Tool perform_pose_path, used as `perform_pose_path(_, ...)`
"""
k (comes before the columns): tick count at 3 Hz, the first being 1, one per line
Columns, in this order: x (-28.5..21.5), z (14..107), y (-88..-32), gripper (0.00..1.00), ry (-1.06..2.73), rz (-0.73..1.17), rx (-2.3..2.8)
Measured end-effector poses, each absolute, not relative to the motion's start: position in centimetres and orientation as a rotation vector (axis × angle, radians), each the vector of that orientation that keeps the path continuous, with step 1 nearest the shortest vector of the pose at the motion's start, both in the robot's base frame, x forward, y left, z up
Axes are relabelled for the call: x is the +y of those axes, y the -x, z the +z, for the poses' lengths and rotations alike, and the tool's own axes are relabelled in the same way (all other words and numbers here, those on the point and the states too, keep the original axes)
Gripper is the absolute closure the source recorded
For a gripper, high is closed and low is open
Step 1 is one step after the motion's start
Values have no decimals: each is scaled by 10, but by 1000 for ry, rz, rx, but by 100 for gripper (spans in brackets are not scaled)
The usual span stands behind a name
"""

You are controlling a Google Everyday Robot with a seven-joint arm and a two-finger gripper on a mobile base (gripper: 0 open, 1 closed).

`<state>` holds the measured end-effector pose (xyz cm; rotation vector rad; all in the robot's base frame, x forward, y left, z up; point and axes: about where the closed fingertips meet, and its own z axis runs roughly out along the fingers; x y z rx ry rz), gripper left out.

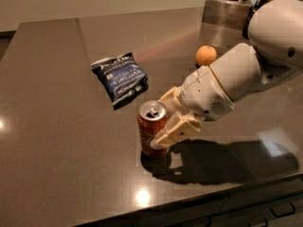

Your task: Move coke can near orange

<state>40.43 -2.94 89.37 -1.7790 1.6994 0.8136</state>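
Grasp stage: we see cream two-finger claw (161, 121) closing around upright red-brown aluminium coke can (147, 126) on dark bench (57, 126). Small round orange (206, 56) sits well beyond claw; carry and placement remain.

I saw the can (151, 129) standing near the bench's (57, 126) front edge, with my hand (166, 119) closing on it from the right, one finger before it and one behind. The bag (119, 77) lay behind the can, slightly left. The orange (206, 56) sat farther back, right of the bag and well apart from the can.
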Motion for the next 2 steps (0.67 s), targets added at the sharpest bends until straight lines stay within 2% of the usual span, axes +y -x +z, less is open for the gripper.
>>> perform_pose_path(2, -28, 903, -403, 93, 1777, 827, 1704)
